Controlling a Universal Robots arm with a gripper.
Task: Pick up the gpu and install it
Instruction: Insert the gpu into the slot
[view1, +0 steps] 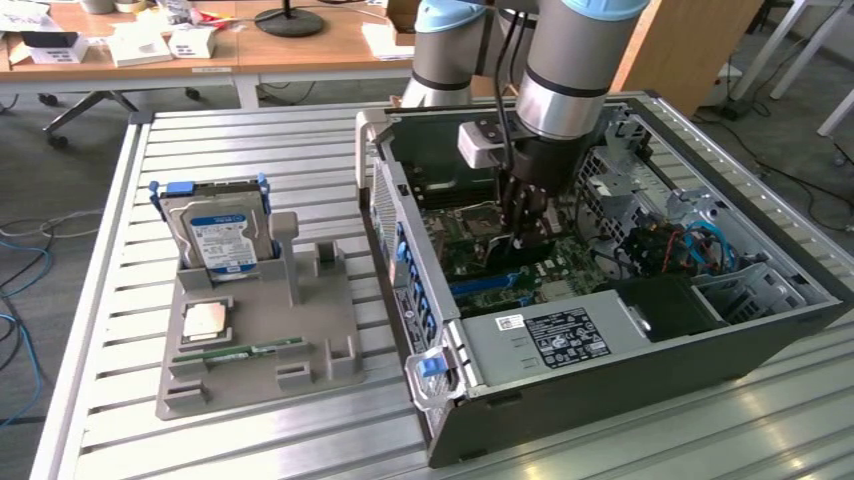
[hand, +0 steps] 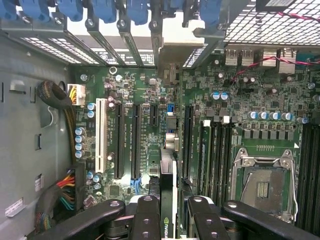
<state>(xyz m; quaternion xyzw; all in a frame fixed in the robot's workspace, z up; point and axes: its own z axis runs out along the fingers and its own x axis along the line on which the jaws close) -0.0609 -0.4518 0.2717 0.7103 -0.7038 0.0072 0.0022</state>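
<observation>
My gripper hangs straight down inside the open computer case, just above the green motherboard. In the wrist view the gripper is shut on the gpu. The card shows edge-on between the black fingers, with a green logo on its dark side. Its silvery bracket points at the case's rear slot openings. The card's lower edge runs along the motherboard between the black expansion slots and the memory slots. I cannot tell whether the card touches a slot.
A grey parts fixture on the slatted table holds a blue-labelled hard drive, a processor chip and a narrow memory stick. In the case are the power supply, the drive cage, cable bundles and the empty processor socket.
</observation>
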